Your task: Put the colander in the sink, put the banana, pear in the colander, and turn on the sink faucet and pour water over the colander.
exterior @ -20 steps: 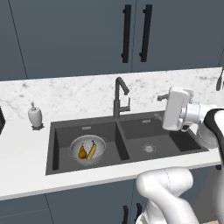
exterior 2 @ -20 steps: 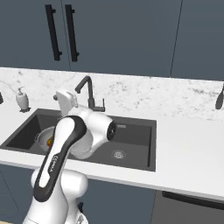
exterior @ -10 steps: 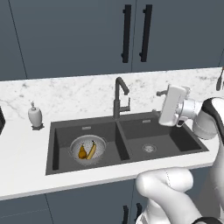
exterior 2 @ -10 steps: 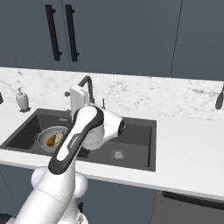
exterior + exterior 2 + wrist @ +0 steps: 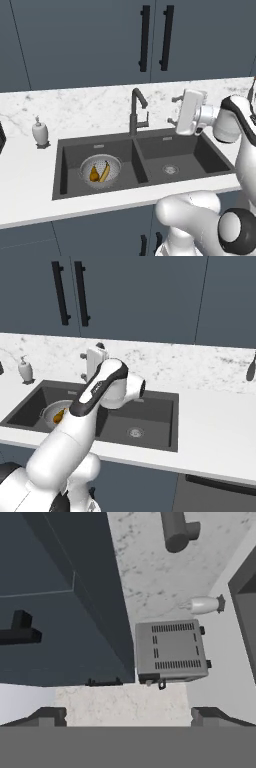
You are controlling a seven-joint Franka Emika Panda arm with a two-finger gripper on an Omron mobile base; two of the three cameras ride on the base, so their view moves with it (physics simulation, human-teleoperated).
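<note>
The silver colander [image 5: 101,169] sits in the left basin of the dark sink [image 5: 196,150], with the yellow banana [image 5: 105,171] and the brown pear [image 5: 93,173] lying inside it. The dark faucet [image 5: 136,111] rises behind the centre divider, its spout over the right basin. My gripper [image 5: 173,110] hangs open and empty above the right basin, just right of the faucet and pointing at it. From the right base, the gripper [image 5: 83,366] is level with the counter's back, and my arm hides part of the colander [image 5: 54,412]. The faucet [image 5: 176,531] shows at the top of the hand view.
A white soap dispenser [image 5: 40,133] stands on the marble counter left of the sink. Farther left sits a grey toaster [image 5: 171,650]. Dark cabinet doors with black handles [image 5: 145,39] hang above. A dark object [image 5: 251,367] stands at the counter's far right.
My hand has lifted slightly and swung left, closer to the faucet. The jaws stayed open. The colander and fruit have not moved.
</note>
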